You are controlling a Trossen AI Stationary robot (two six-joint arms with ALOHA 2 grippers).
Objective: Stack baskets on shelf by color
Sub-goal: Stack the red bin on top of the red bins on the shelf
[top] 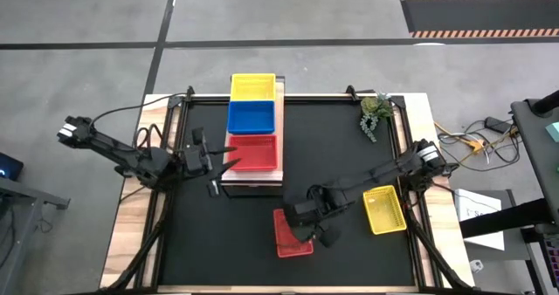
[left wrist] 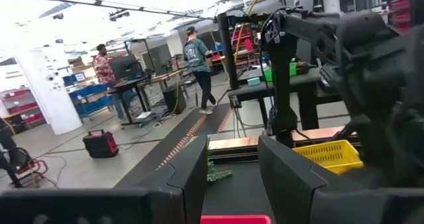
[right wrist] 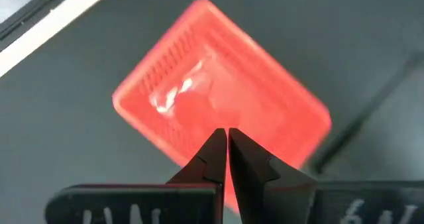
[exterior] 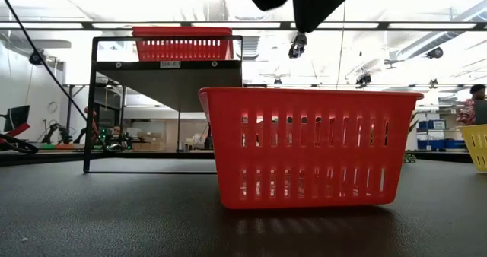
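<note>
The shelf (top: 281, 168) stands at the table's middle, toward the far edge. A yellow (top: 252, 86), a blue (top: 251, 117) and a red basket (top: 254, 151) sit in a row on its plank. Another red basket (top: 293, 234) rests on its base on the table, also seen in the low view (exterior: 308, 147). Another yellow basket (top: 385, 209) sits on the table to its right. My right gripper (right wrist: 226, 136) is shut and hovers above the red basket on the table, clear of it. My left gripper (left wrist: 232, 151) is open and empty, left of the shelf (top: 212, 161).
A small green plant (top: 374, 113) lies at the table's far right corner. Cables run along both table sides. People stand in the room beyond the table (left wrist: 197, 65). Bare black tabletop (top: 218, 243) lies near the front left.
</note>
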